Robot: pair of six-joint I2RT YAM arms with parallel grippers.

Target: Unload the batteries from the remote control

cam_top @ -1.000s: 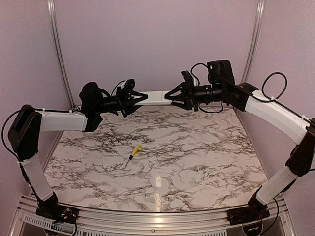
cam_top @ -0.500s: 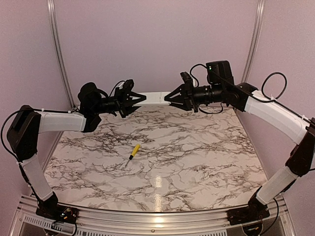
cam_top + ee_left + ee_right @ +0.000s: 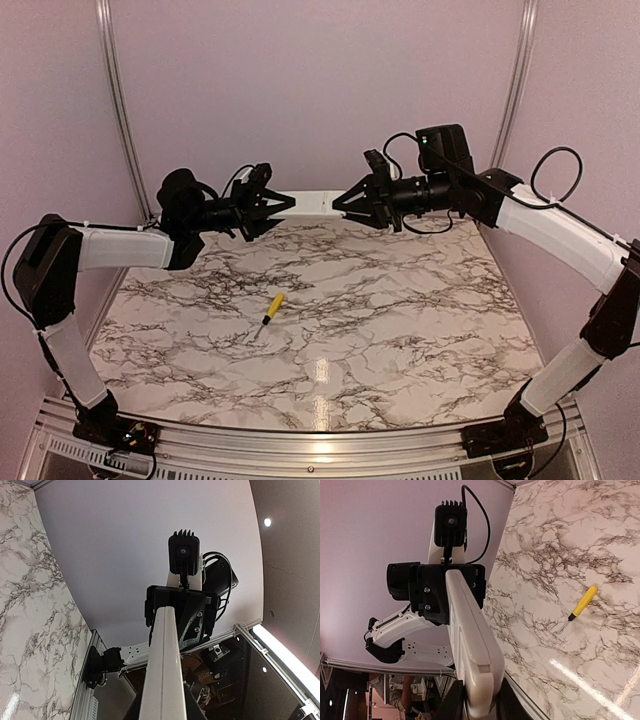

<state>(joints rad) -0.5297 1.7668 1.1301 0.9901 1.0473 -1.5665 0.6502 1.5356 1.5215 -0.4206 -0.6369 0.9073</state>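
The remote (image 3: 312, 201) is held aloft, one end pinched by the left hand (image 3: 290, 203), the other by the right hand (image 3: 338, 203). No batteries are seen out; unloading is judged unstarted.

The remote control (image 3: 314, 201) hangs in the air at the back. The left pincer (image 3: 291, 203) grips one end and the right pincer (image 3: 340, 202) grips the other. With both arms, it makes a bar across the way. Under the bar there is open room down to the surface (image 3: 420, 320). A yellow screwdriver (image 3: 270, 311) lies alone there, left of the middle. The back wall (image 3: 320, 90) is close behind the bar.
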